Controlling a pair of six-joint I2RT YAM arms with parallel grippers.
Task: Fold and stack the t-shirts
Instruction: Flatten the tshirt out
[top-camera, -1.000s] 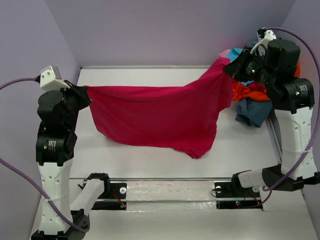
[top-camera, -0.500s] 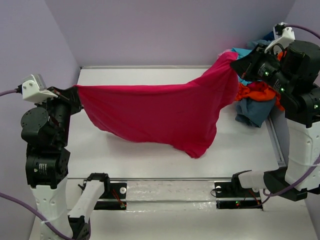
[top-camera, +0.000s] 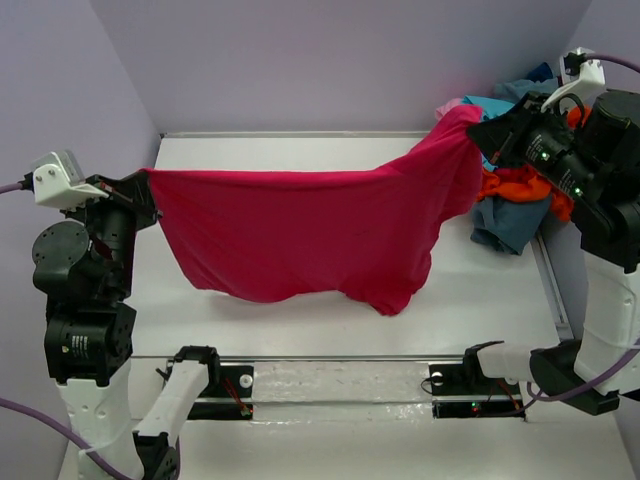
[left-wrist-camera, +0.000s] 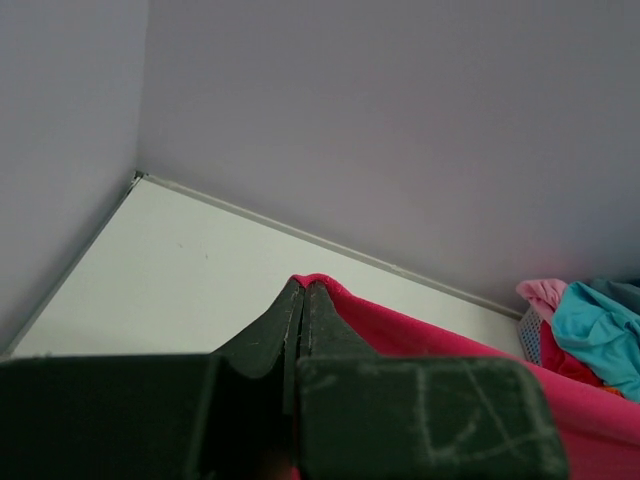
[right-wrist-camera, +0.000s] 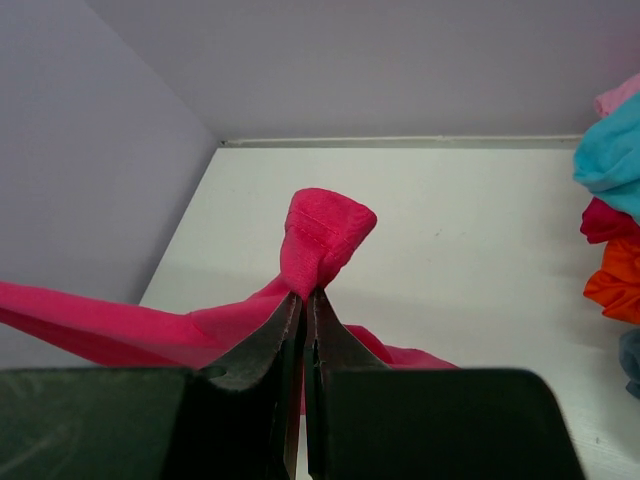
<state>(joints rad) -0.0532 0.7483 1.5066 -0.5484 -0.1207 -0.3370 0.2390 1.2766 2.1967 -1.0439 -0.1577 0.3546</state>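
Evidently, one crimson t-shirt (top-camera: 310, 230) was held stretched over the table (top-camera: 300, 330), seemingly so it could be spread flat for folding. The left gripper (top-camera: 148, 183) and the right gripper (top-camera: 482, 128), two in all, were each clamped on its edge. One heap of t-shirts (top-camera: 512, 205), in five colours, lay far right.

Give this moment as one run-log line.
left gripper: shut on crimson t-shirt | right gripper: shut on crimson t-shirt | state: spread between both grippers

2 grippers: left gripper (left-wrist-camera: 303, 290), right gripper (right-wrist-camera: 303, 298); 1 crimson t-shirt (top-camera: 300, 230); 1 heap (top-camera: 515, 150), 5 colours showing: 1 orange shirt (top-camera: 510, 183), 1 turquoise shirt (right-wrist-camera: 610, 150), 1 pink shirt (right-wrist-camera: 622, 95), 1 red shirt, at least 2 blue shirts (top-camera: 505, 222); 1 table (top-camera: 300, 330)
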